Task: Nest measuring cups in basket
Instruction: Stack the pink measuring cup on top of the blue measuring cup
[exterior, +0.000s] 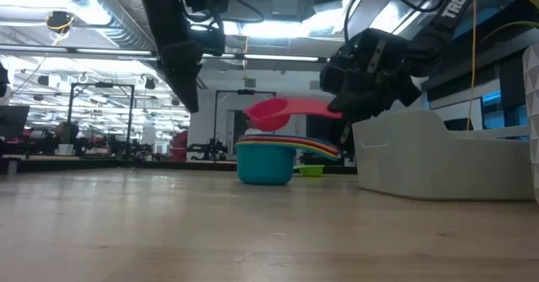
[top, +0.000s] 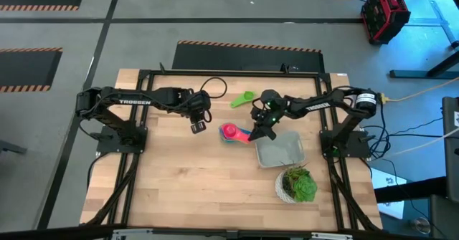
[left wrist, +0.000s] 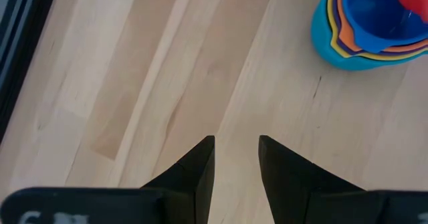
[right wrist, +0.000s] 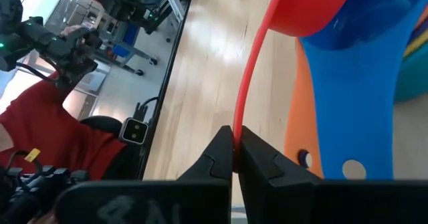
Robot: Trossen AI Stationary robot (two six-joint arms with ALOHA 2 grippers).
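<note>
A pink-red measuring cup (exterior: 278, 111) hung just above the nested stack of cups (exterior: 265, 162), which stood on the table (top: 186, 175) left of the gray basket (top: 281, 151). The right gripper (right wrist: 233, 146) had its jaws clamped on that cup's thin handle. A lone green cup (top: 242, 98) lay farther back. The left gripper (left wrist: 235, 158), jaws apart and holding nothing, hovered left of the stack. A potted plant (top: 297, 184) stood near the basket.

One basket (top: 280, 152), one plant pot (top: 296, 185), two arms.
</note>
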